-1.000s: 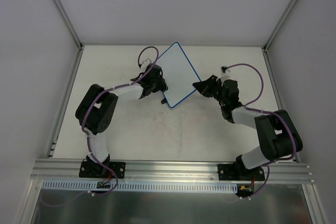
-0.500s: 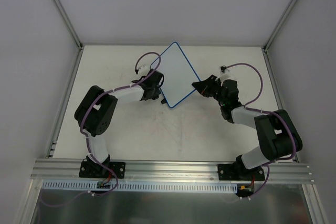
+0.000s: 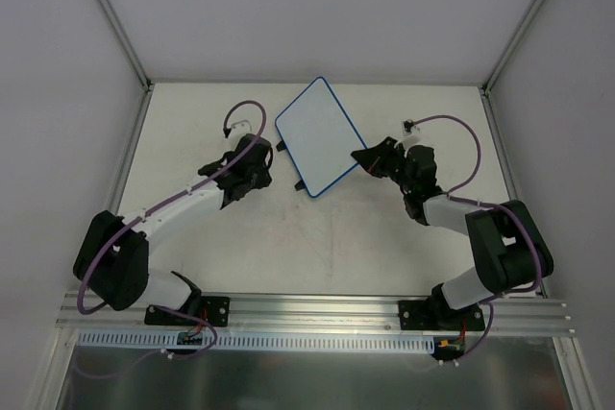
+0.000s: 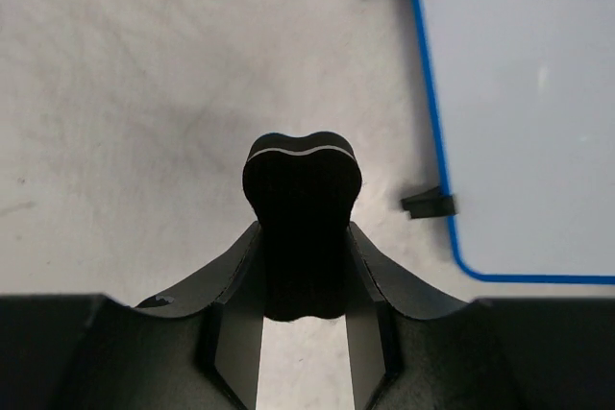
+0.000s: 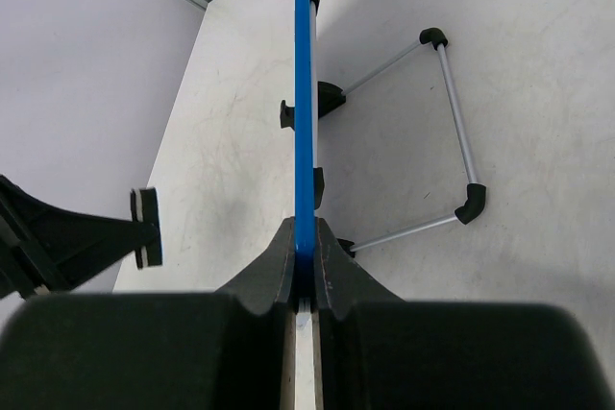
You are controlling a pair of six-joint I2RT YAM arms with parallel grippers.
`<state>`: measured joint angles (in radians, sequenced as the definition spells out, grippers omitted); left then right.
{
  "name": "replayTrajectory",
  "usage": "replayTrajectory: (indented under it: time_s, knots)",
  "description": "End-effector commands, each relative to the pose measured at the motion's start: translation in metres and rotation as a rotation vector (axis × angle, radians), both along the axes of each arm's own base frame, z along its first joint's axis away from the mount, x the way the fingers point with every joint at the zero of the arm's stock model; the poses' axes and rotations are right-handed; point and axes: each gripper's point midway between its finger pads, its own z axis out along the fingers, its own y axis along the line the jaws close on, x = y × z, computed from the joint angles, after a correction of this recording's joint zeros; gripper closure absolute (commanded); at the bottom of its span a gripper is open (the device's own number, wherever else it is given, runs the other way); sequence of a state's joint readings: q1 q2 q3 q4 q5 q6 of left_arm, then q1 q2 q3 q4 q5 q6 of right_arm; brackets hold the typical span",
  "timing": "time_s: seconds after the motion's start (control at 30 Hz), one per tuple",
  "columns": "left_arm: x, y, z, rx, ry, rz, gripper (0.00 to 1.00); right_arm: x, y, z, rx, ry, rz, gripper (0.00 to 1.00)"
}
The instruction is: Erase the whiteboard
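The whiteboard (image 3: 318, 136), white with a thin blue rim, stands at the back middle of the table, and its face looks blank. My right gripper (image 3: 363, 158) is shut on its right edge. In the right wrist view the whiteboard (image 5: 304, 93) runs edge-on up from between the fingers of that gripper (image 5: 305, 247). My left gripper (image 3: 258, 170) is left of the board and apart from it. It is shut on a small black eraser (image 4: 302, 208). The left wrist view shows the whiteboard (image 4: 524, 112) to the right, with two black tabs (image 4: 428, 205) on its edge.
A wire stand (image 5: 452, 112) with black corner caps sticks out behind the board. Grey walls close the table (image 3: 317, 237) on three sides. An aluminium rail (image 3: 317, 309) runs along the near edge between the arm bases.
My left arm has drawn back to the left and toward the near side with the eraser, off the board. The board's left part now shows. The right arm has not moved.
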<state>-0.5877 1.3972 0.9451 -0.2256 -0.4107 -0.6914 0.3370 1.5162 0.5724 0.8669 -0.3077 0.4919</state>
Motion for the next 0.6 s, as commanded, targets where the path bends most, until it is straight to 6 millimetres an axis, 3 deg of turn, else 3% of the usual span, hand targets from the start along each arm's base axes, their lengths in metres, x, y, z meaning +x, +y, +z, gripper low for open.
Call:
replayTrajectory:
  time_s: [0.0,0.27,0.43,0.57]
  knots:
    - [-0.034,0.035,-0.038,0.113,0.148,-0.004,1.00,-0.001,0.006,0.001,-0.044,-0.038,0.039,1.00]
    - [-0.058,0.075,-0.073,0.094,0.255,0.100,1.00,-0.002,0.006,0.003,-0.040,-0.040,0.038,1.00]
    - [-0.058,0.087,-0.074,0.096,0.260,0.127,1.00,-0.002,0.006,0.003,-0.041,-0.041,0.039,1.00]
    - [-0.049,0.089,-0.076,0.101,0.283,0.106,0.93,-0.001,0.005,0.004,-0.038,-0.040,0.038,1.00]
